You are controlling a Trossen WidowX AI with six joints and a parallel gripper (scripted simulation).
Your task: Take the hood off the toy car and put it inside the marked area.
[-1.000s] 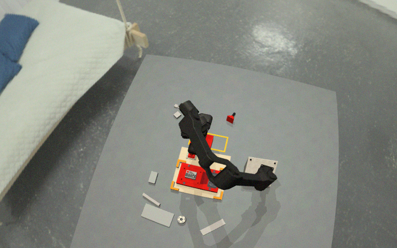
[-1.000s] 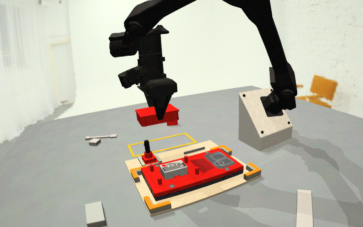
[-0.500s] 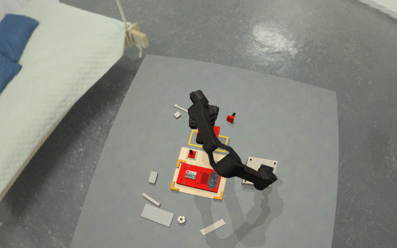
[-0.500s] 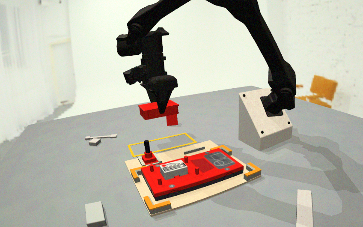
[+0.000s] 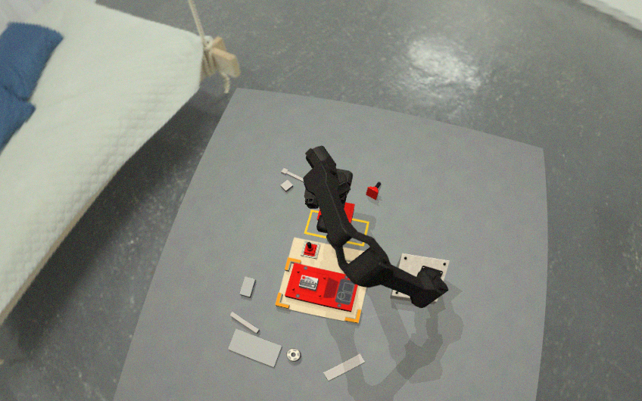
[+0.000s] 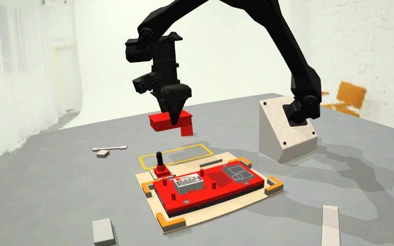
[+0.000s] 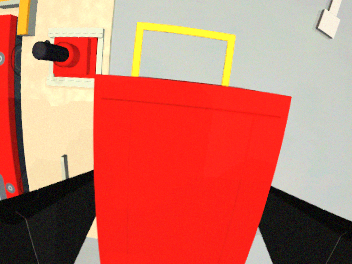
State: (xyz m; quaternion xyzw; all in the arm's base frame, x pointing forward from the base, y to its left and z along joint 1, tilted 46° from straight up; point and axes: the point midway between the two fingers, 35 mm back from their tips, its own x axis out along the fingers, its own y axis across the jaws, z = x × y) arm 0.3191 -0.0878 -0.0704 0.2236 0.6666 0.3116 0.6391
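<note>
Hood [image 6: 169, 121] is held clamped in the hand [image 6: 173, 116], raised over the marked area [image 6: 175, 156], approx. mid-surface w/ long axis seemingly matching; a straight descent is needed.

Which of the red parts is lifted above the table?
The red hood, held in the claw over the yellow marked area. The car body rests on its board.
</note>
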